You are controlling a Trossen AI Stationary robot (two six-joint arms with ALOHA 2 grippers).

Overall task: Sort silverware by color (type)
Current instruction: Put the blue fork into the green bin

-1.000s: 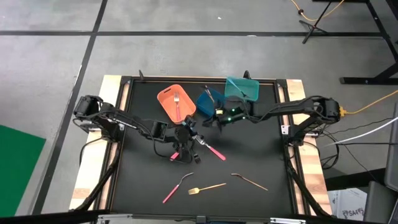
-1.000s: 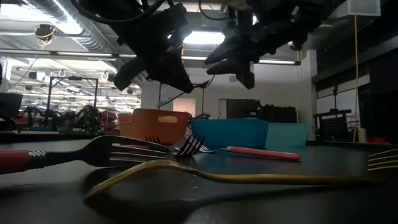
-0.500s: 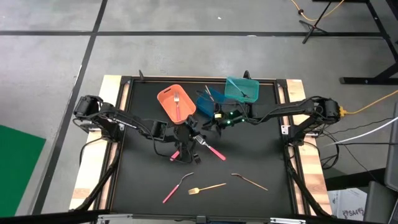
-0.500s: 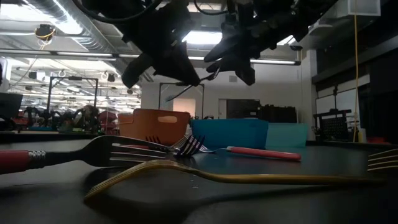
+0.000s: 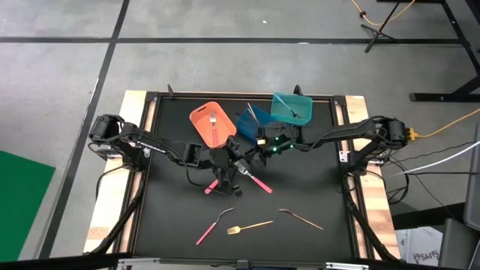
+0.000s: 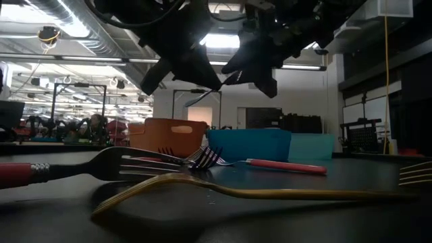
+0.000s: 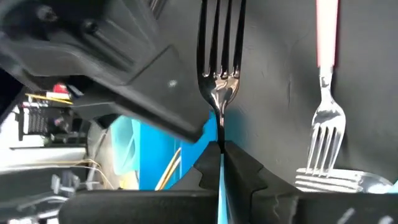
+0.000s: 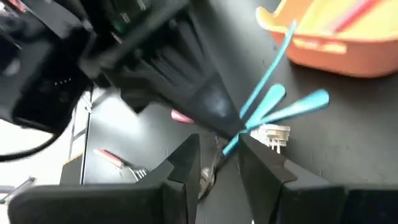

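Note:
My left gripper (image 5: pixel 231 160) (image 7: pixel 221 154) is over the table's middle, shut on a light-blue-handled fork (image 7: pixel 221 56) whose metal head points past its fingertips. My right gripper (image 5: pixel 253 151) (image 8: pixel 224 163) faces it from the far right, open. Its fingers stand on either side of the fork's lower end without clearly touching it. The fork's blue handle (image 8: pixel 277 59) slants away from them. Two pink-handled forks (image 5: pixel 259 181) (image 5: pixel 207 232) and another pink-handled piece (image 5: pixel 212 186) lie on the black mat. A gold fork (image 5: pixel 250 225) and a second gold fork (image 5: pixel 301 217) lie near the near edge. My left gripper pinches the fork between its two fingers at the top of the blue handle (image 7: pixel 220 140), just behind the metal neck. The tines stick out beyond the fingertips. The fork is lifted clear of the mat.
An orange bin (image 5: pixel 201 118) holding a pink-handled fork, a blue bin (image 5: pixel 247 124) and a teal bin (image 5: pixel 289 101) stand at the far side of the mat. Another blue-handled piece (image 8: pixel 311 99) lies below the grippers. Wooden rails run along the mat's left and right sides.
My left gripper has risen with the fork and moved toward the right gripper. My right gripper has come slightly toward the table's left and near side to meet it. The fork now shows between the two grippers in the low view.

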